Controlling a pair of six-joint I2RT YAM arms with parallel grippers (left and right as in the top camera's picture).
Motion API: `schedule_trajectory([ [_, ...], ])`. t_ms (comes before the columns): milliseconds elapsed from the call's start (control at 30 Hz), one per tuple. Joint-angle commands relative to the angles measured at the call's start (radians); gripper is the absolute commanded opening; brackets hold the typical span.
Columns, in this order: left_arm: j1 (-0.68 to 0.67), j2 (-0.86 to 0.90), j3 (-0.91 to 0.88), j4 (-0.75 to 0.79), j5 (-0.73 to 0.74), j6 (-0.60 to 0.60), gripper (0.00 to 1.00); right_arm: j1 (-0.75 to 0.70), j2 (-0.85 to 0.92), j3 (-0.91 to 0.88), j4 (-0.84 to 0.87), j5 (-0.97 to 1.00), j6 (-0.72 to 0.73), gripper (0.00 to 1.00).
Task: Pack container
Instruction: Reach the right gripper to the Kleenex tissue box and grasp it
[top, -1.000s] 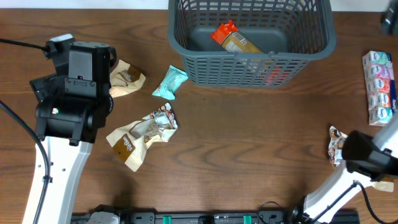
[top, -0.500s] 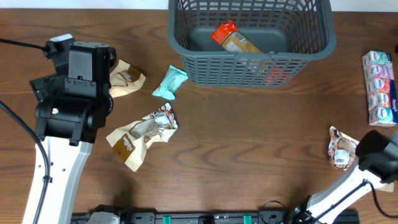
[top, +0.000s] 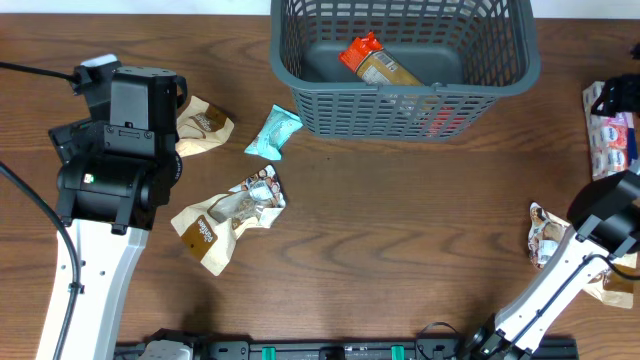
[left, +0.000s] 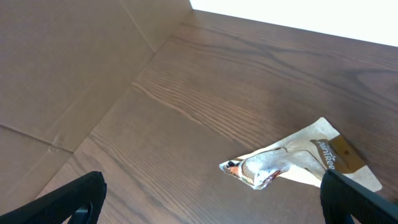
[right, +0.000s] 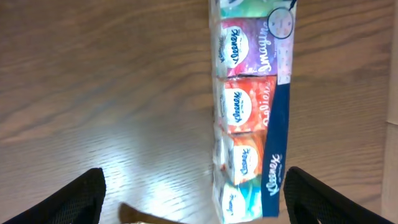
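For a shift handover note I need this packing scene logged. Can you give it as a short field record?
container: grey basket, table's far side, one orange-capped packet inside
loose left: teal packet, crumpled tan packets
loose right: tissue pack, small snack packet
left gripper: open, over a cream-and-brown packet
right gripper: open, over the tissue pack

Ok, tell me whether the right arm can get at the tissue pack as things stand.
Probably yes: the right gripper hangs open right above the tissue pack, which lies alone on the table with nothing over it.
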Motion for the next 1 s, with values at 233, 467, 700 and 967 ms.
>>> schedule_trajectory([
  [233, 0.004, -0.005, -0.002, -0.003, 0.0, 0.005, 0.99, -0.016, 0.048, 0.002, 0.023, 0.148, 0.022, 0.78],
  [467, 0.004, -0.005, -0.002, -0.003, 0.0, 0.005, 0.99, -0.069, 0.049, -0.019, 0.028, 0.131, 0.023, 0.75],
  [700, 0.004, -0.005, -0.002, -0.002, 0.0, 0.005, 0.98, -0.111, 0.049, -0.095, 0.046, 0.099, 0.03, 0.73],
  [967, 0.004, -0.005, -0.002, -0.002, 0.0, 0.005, 0.99, -0.112, 0.049, -0.237, 0.122, 0.095, 0.021, 0.75],
])
